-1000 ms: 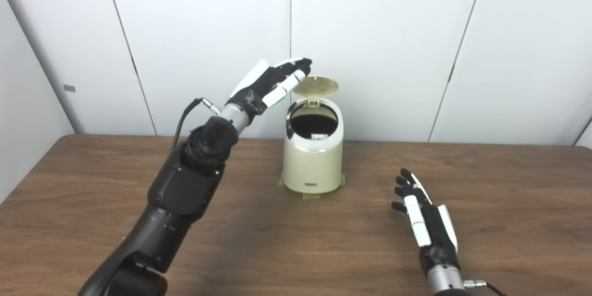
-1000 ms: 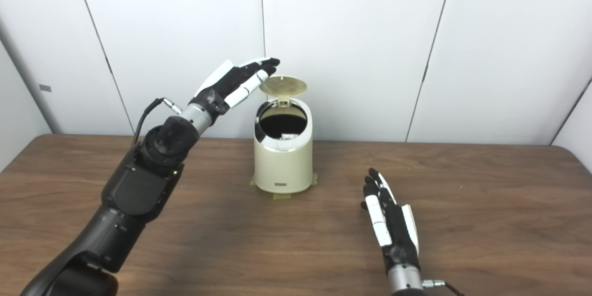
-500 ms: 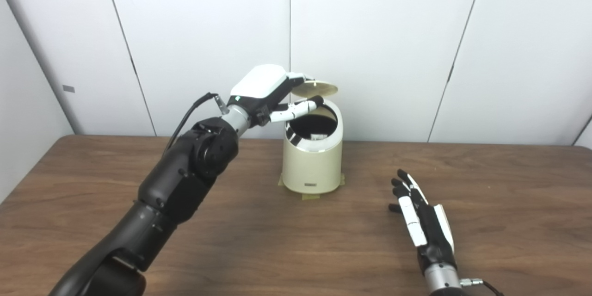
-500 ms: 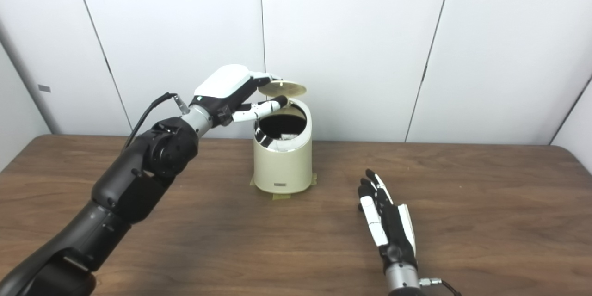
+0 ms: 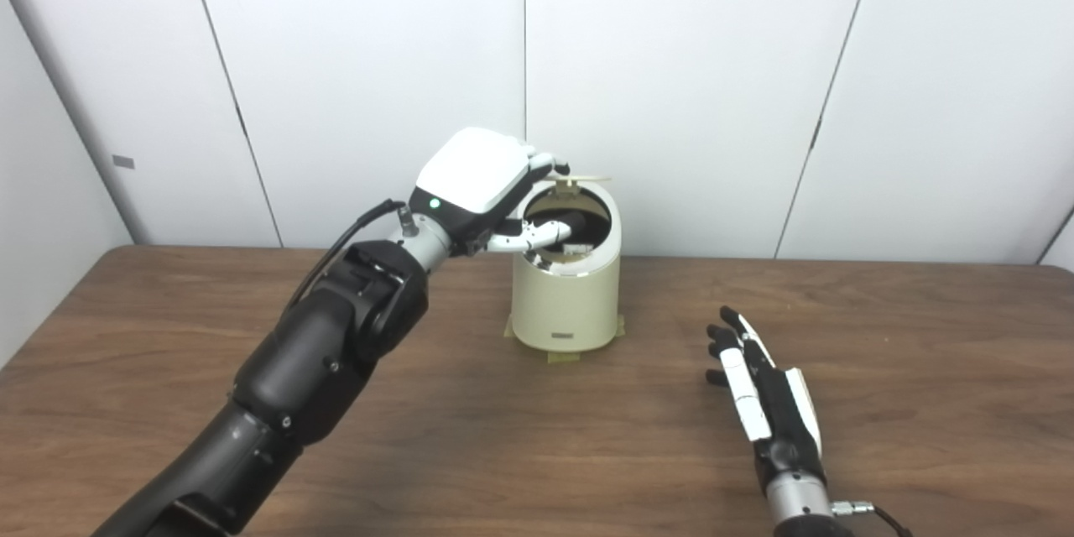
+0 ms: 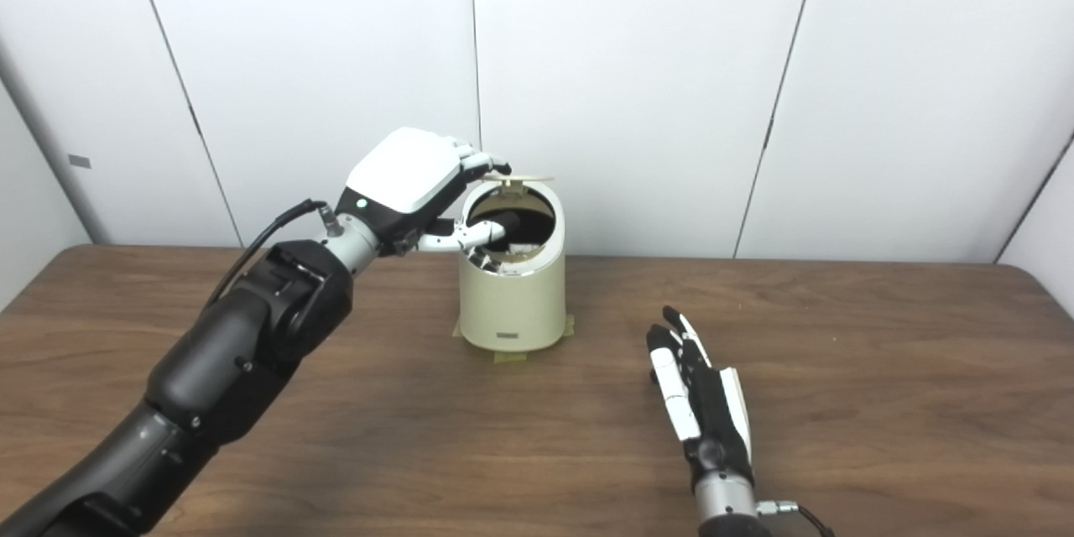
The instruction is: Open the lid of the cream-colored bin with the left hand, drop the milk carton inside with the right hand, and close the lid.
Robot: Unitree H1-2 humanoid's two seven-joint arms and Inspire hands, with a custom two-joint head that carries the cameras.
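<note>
We have our left hand (image 5: 474, 185) up at the cream-colored bin (image 5: 566, 298), palm turned down, fingers draped over the lid (image 5: 579, 179) with the thumb crossing the mouth below it. The lid reads edge-on, nearly level, hinged at the bin's twelve o'clock and hanging above the opening, so the closing step looks under way but not finished. That is the relation the next move turns on: the lid lies directly under our fingers, toward three o'clock of the palm, and the push should go straight down — with the thumb drawn clear first, or it gets trapped in the rim.

Something pale shows inside the opening; we take it for the milk carton (image 5: 575, 250), though it is too small to be sure.

Our right hand (image 5: 768, 407) hovers low over the table (image 5: 923, 336) at about four o'clock from the bin, well apart from it, fingers extended and holding nothing — it waits.
</note>
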